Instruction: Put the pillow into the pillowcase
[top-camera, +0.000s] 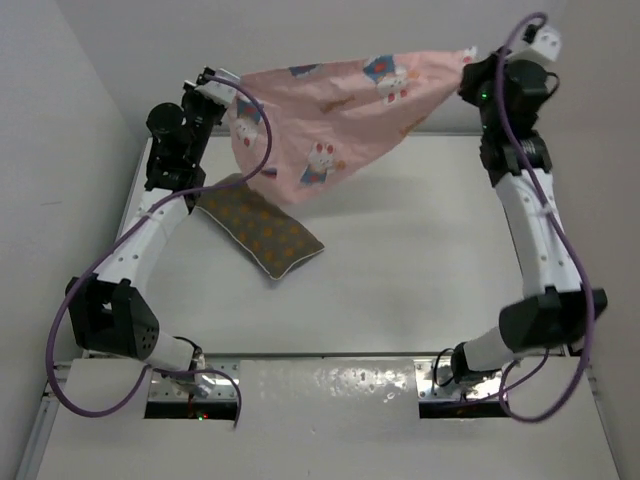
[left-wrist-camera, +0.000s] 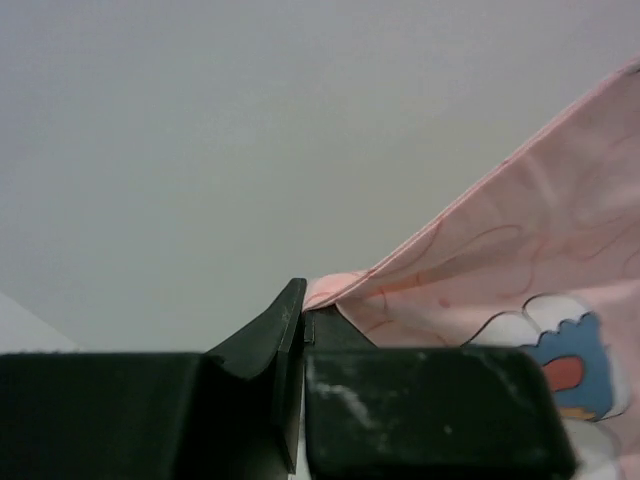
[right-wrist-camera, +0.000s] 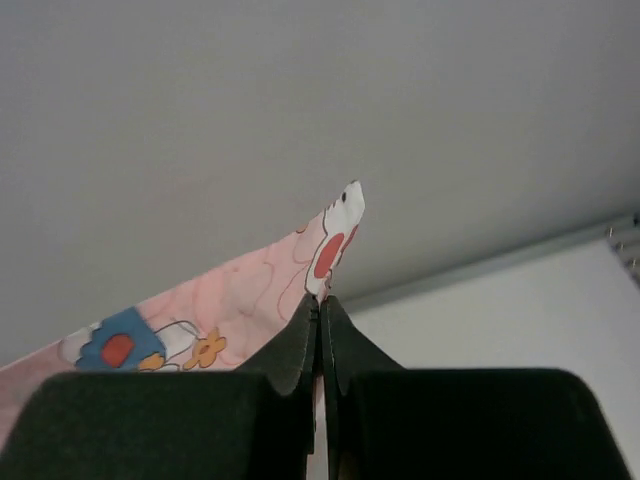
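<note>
The pink cartoon-print pillowcase (top-camera: 340, 110) hangs in the air, stretched between both arms above the back of the table. My left gripper (top-camera: 222, 92) is shut on its left corner (left-wrist-camera: 325, 290), and my right gripper (top-camera: 468, 62) is shut on its right corner (right-wrist-camera: 335, 240). The cloth sags down to a point in the middle. The olive-brown dotted pillow (top-camera: 262, 232) lies flat on the table below and left of the hanging pillowcase, partly behind the left arm. Neither gripper touches the pillow.
The white table (top-camera: 420, 260) is bounded by a grey wall on the left and at the back. Both arm bases sit at the near edge, with purple cables (top-camera: 90, 400) looping beside them.
</note>
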